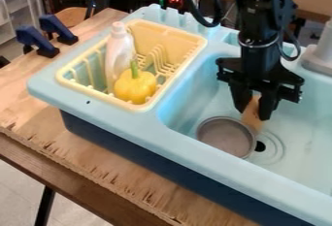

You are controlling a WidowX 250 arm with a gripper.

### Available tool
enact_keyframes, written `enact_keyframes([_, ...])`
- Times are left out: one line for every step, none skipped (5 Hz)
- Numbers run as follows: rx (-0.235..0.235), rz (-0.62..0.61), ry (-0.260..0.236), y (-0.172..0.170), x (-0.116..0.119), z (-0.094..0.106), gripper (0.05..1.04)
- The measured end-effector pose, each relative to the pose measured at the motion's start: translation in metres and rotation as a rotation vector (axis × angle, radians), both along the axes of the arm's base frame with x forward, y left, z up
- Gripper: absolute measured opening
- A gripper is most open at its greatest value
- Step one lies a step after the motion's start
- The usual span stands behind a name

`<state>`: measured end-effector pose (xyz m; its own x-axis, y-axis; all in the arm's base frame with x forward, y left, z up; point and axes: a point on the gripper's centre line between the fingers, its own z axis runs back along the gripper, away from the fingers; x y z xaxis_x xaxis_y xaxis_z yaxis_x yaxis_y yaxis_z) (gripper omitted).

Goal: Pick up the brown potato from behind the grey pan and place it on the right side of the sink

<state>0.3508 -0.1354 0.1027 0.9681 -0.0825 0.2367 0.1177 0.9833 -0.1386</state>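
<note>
The black gripper (254, 112) hangs down inside the right basin of the light-blue toy sink, its two fingers closed on either side of a brown potato (252, 117). A small round grey pan (227, 137) is low in the basin, to the lower left of the gripper, beside the dark drain hole. Whether the pan's underside touches the basin floor cannot be told.
A yellow dish rack (173, 35) sits in the sink's left part, holding a white bottle (119, 53) and a yellow pepper (135, 85). Blue clamps (59, 27) stand at the wooden table's left. A grey faucet base (320, 55) rises at the right rim.
</note>
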Motion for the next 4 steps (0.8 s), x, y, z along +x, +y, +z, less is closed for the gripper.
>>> enact_keyframes([0.015, 0.019, -0.015, -0.005, -0.005, 0.01, 0.443])
enact_keyframes([0.031, 0.032, -0.04, -0.019, -0.011, 0.016, 0.443])
enact_keyframes([-0.005, 0.075, -0.076, -0.039, -0.012, 0.02, 0.442])
enact_keyframes([-0.07, 0.094, -0.112, -0.061, -0.014, 0.024, 0.443])
